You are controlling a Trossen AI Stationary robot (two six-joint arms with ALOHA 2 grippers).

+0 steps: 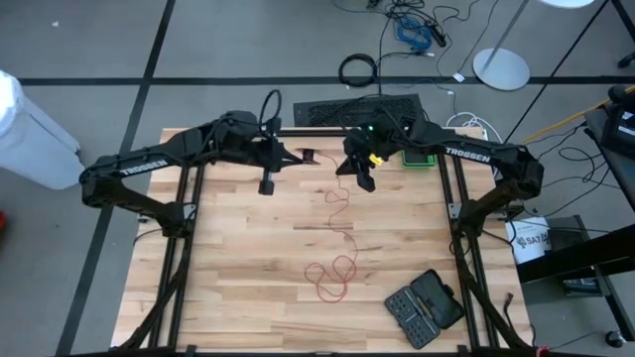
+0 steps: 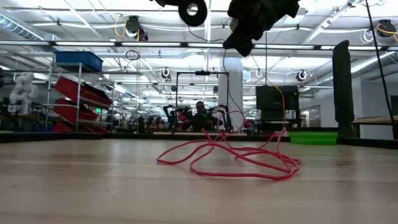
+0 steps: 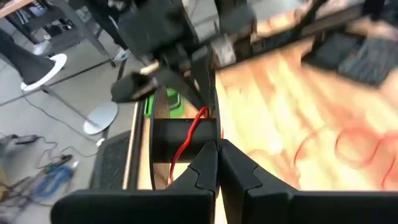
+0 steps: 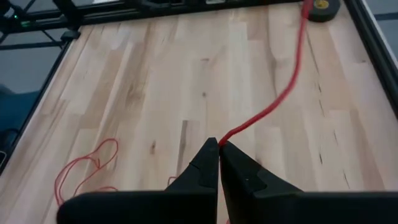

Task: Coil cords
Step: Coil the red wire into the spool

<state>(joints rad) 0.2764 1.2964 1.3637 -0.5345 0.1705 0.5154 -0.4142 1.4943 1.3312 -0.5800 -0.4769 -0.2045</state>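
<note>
The thin red cord (image 1: 335, 260) lies in loose loops on the wooden table (image 1: 238, 268); the low view shows the same pile (image 2: 231, 157). One strand rises from it to my right gripper (image 1: 349, 171), which is shut on the cord above the table's far middle. From there the cord runs on to the small black reel (image 1: 309, 156), which is held in the air by my shut left gripper (image 1: 297, 156). A few turns of red cord sit on the reel's core (image 3: 189, 134). My left gripper pinches the rim of one of the reel's flat side discs (image 3: 213, 124) between its two fingers, coming from the table's left and slanting a little down. The reel is lifted clear of the table. My right gripper pinches a single strand of the red cord (image 4: 225, 138) between its fingertips, slanting down. The stretch from the fingers to the reel (image 4: 320, 5) runs in a slack curve. The rest hangs slack down to the pile on the table.
An open black case of bits (image 1: 425, 307) lies at the near right. A green object (image 1: 419, 159) sits at the far right, behind my right arm. A dark mat (image 1: 342, 109) lies beyond the far edge. The table's left half is bare wood.
</note>
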